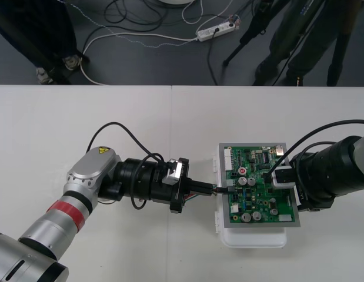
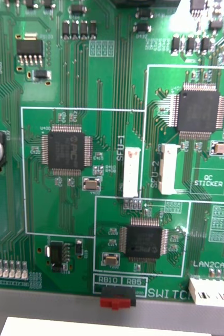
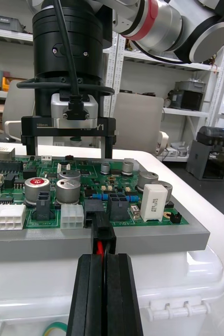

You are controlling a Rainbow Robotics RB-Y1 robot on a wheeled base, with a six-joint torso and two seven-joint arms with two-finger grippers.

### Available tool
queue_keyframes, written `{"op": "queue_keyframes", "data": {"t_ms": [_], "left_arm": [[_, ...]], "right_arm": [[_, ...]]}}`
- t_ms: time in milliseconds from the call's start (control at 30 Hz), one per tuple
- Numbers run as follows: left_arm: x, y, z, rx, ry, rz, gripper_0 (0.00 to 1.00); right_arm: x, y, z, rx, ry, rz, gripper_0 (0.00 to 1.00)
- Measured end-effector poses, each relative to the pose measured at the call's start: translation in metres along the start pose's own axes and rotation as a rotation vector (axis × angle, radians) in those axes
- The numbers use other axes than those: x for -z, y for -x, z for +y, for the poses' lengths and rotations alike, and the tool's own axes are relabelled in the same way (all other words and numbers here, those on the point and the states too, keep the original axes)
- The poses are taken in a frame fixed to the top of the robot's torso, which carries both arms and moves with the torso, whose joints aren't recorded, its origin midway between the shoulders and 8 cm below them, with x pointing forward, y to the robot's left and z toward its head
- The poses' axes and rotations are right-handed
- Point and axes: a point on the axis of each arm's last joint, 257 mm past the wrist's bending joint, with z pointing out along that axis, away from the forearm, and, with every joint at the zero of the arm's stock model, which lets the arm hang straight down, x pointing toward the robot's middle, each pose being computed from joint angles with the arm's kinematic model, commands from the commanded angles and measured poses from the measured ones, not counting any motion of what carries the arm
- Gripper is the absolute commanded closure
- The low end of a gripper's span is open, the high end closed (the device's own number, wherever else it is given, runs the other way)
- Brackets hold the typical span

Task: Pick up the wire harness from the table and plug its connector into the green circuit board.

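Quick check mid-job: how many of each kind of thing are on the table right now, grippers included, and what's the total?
grippers: 2 (left gripper, jaws shut on the harness; right gripper)
green circuit board: 1
wire harness: 1
white base: 1
Total: 5

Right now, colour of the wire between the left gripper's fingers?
Black wire, with a red one beside it; best in left wrist view.

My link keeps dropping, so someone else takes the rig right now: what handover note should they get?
Left gripper: fingers shut on the harness, at the green board's left edge.
Right gripper: open, over the board's right side, holding nothing.
Done: harness picked up; its black plug sits at an edge socket.
Left: seating cannot be told; press home, release, withdraw.
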Motion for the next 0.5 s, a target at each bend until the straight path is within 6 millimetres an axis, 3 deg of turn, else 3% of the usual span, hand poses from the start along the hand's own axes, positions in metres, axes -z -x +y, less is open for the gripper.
{"op": "queue_keyframes", "data": {"t_ms": [500], "left_arm": [[-0.001,0.0026,0.0026,-0.002,0.009,-0.008,1.0]], "right_arm": [[0.0,-0.0007,-0.0003,0.0,-0.001,0.003,0.0]]}}
